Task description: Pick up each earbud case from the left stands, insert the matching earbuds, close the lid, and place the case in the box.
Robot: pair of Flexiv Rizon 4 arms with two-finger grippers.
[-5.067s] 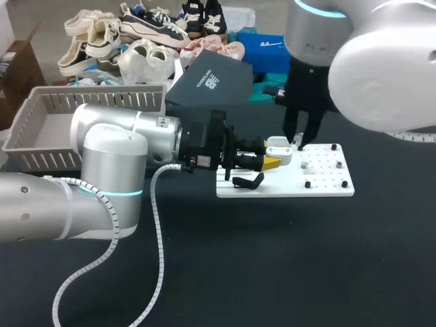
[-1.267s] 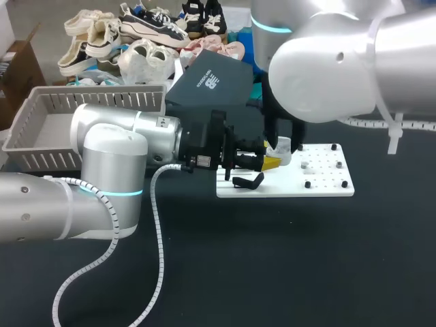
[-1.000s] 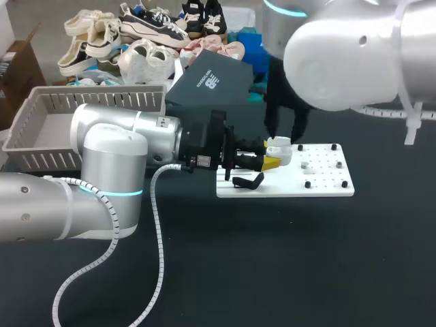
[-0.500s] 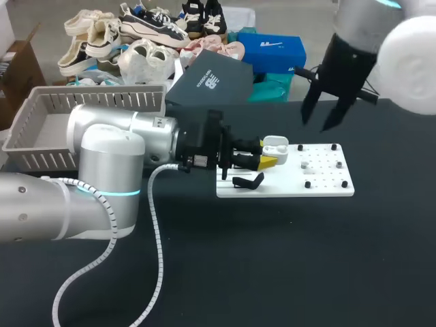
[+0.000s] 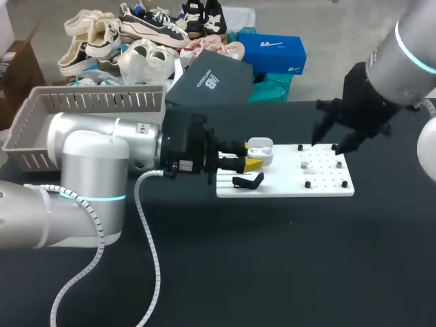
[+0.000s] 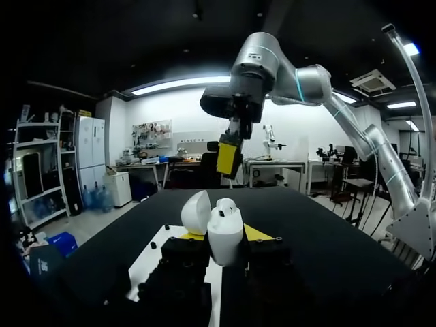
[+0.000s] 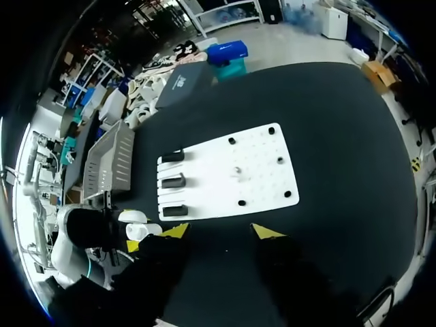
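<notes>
Earbud case (image 5: 260, 148), white and with its lid (image 6: 196, 212) swung open, is pinched from both sides by the yellow-tipped fingers of the left gripper (image 5: 253, 161), which holds it just above the left end of a white board (image 5: 327, 185) on the black table (image 5: 272, 272). In the left wrist view the case (image 6: 225, 235) stands with its long axis upright and its mouth upward, the lid leaning back to one side of the body. A rounded white piece shows at the mouth; whether it is an earbud cannot be told. A black stand (image 5: 248, 181) sits on the board just below the left gripper, one of three in a row along that end (image 7: 172, 179). The right gripper (image 5: 334, 136) hangs over the board's far right corner, well apart from the case, its fingers spread with nothing between them (image 7: 219, 231). At the table's far edge lies a dark box (image 5: 208, 82) bearing white lettering. A grey slatted basket (image 5: 41, 122) stands behind the left arm.
</notes>
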